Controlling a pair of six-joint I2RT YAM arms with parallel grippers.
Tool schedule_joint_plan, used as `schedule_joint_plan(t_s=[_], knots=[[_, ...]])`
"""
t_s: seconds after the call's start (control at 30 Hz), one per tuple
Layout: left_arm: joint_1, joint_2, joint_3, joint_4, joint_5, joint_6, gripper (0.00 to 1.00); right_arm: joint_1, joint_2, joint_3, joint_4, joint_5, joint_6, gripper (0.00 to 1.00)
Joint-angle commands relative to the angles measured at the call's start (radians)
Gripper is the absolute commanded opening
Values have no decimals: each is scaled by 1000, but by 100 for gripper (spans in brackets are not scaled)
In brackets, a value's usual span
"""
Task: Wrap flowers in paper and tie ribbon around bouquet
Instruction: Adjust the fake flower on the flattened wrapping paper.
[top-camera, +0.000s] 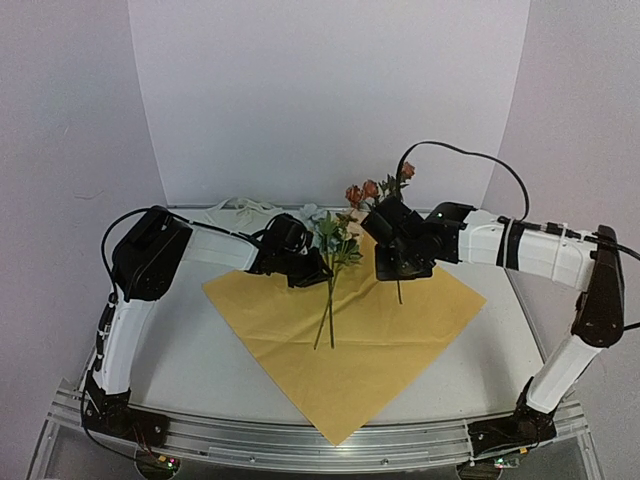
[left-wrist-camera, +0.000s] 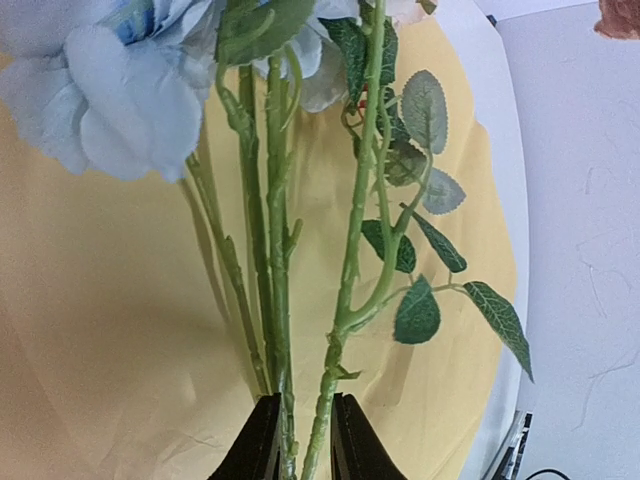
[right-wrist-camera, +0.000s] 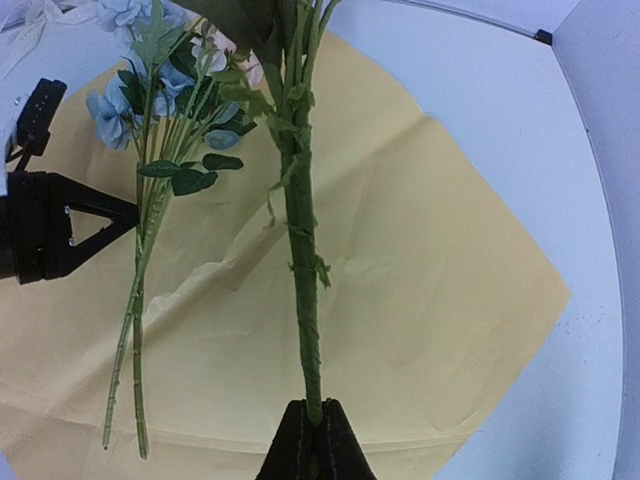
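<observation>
Your left gripper (left-wrist-camera: 303, 402) grips blue flowers (left-wrist-camera: 110, 100), right gripper (right-wrist-camera: 313, 406) grips red flowers (top-camera: 368, 190), both over paper (top-camera: 400, 320); white table (top-camera: 190, 350) under paper, white backdrop (top-camera: 320, 90) beyond.

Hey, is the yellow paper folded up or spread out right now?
Spread out. The paper lies open as a flat diamond on the table, none of it wrapped round the flowers.

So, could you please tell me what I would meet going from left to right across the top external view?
The ribbon → left gripper → blue flower bunch that it holds → right gripper, which holds the red flowers.
</observation>
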Motion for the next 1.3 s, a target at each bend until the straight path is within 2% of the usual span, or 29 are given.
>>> schedule_joint_plan(t_s=[0.0, 0.17, 0.4, 0.87, 1.07, 1.17, 1.27], knots=[[-1, 2, 73, -16, 29, 40, 20, -51, -17, -51, 181, -138, 22, 0], [2, 12, 93, -70, 26, 46, 24, -89, 39, -107, 342, -261, 63, 0], [22, -107, -19, -49, 1, 51, 32, -89, 112, -155, 520, -341, 98, 0], [131, -399, -316, -67, -11, 37, 35, -47, 279, -106, 594, -315, 121, 0], [192, -502, -436, -89, -18, 42, 35, -45, 280, -121, 602, -325, 127, 11], [221, -541, -489, -108, -33, 46, 36, -41, 268, -139, 602, -335, 137, 21], [242, -600, -546, -124, -57, 43, 36, -38, 257, -153, 602, -356, 147, 24]])
